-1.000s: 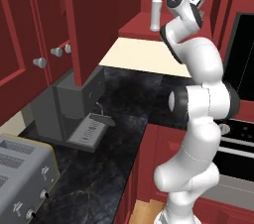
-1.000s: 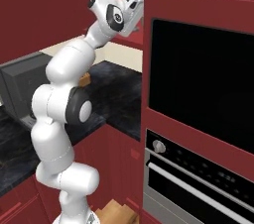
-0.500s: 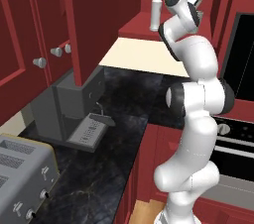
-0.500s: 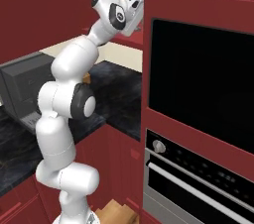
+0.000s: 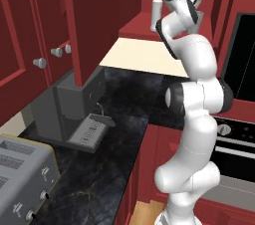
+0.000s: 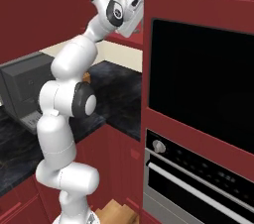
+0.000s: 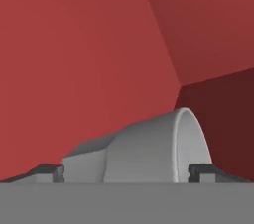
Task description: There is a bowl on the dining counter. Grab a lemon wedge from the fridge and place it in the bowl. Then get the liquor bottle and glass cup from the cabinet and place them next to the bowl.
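Fingers [image 7: 126, 172] spread wide, straddling the cup [image 7: 149, 148] dead ahead inside the cabinet [image 7: 74, 59], its long axis across the hand view, bottle [image 5: 157, 9] left.

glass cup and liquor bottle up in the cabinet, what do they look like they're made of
Glass cup: looks like frosted or milky glass, though pale plastic is possible; the sign is its smooth, whitish, matte wall with a thin rim, lying between the open gripper fingertips.
Liquor bottle: whitish, opaque-looking glass or plastic with a red top; too small to settle.
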{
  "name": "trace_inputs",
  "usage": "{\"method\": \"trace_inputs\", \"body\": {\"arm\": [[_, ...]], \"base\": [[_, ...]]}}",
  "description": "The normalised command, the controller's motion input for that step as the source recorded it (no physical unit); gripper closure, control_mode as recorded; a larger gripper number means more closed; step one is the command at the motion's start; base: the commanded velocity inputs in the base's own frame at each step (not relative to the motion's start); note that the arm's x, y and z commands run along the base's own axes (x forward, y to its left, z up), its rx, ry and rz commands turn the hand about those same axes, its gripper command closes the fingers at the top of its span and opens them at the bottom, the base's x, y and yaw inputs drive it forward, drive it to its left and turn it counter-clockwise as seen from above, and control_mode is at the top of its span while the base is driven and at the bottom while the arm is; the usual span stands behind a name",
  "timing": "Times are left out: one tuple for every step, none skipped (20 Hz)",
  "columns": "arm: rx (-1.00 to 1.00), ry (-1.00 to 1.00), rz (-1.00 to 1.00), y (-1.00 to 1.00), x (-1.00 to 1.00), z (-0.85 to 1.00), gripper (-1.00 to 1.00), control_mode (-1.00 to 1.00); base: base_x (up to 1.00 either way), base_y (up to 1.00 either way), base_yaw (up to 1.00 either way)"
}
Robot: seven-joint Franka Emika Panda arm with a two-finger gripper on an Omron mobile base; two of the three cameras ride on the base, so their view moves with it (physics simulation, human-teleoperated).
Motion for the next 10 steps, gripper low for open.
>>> {"method": "trace_inputs", "body": {"arm": [[0.0, 0.11, 0.0, 0.0, -0.06, -0.19, -1.0, -1.0], [0.0, 0.11, 0.0, 0.02, -0.05, -0.19, -1.0, -1.0], [0.0, 0.12, 0.0, 0.11, -0.05, -0.18, -1.0, -1.0], [0.0, 0.11, 0.0, 0.12, -0.09, -0.21, -1.0, -1.0], [0.0, 0.11, 0.0, 0.19, -0.17, -0.21, -1.0, -1.0], [0.0, 0.12, 0.0, 0.21, -0.16, -0.24, -1.0, -1.0], [0.0, 0.09, 0.0, 0.19, -0.19, -0.21, -1.0, -1.0], [0.0, 0.07, 0.0, 0.16, -0.26, -0.18, -1.0, -1.0], [0.0, 0.06, 0.0, 0.17, -0.32, -0.2, -1.0, -1.0], [0.0, 0.06, 0.0, 0.18, -0.25, -0.23, -1.0, -1.0]], "base": [[0.0, 0.0, 0.0], [0.0, 0.0, 0.0], [0.0, 0.0, 0.0], [0.0, 0.0, 0.0], [0.0, 0.0, 0.0], [0.0, 0.0, 0.0], [0.0, 0.0, 0.0], [0.0, 0.0, 0.0], [0.0, 0.0, 0.0], [0.0, 0.0, 0.0]]}}
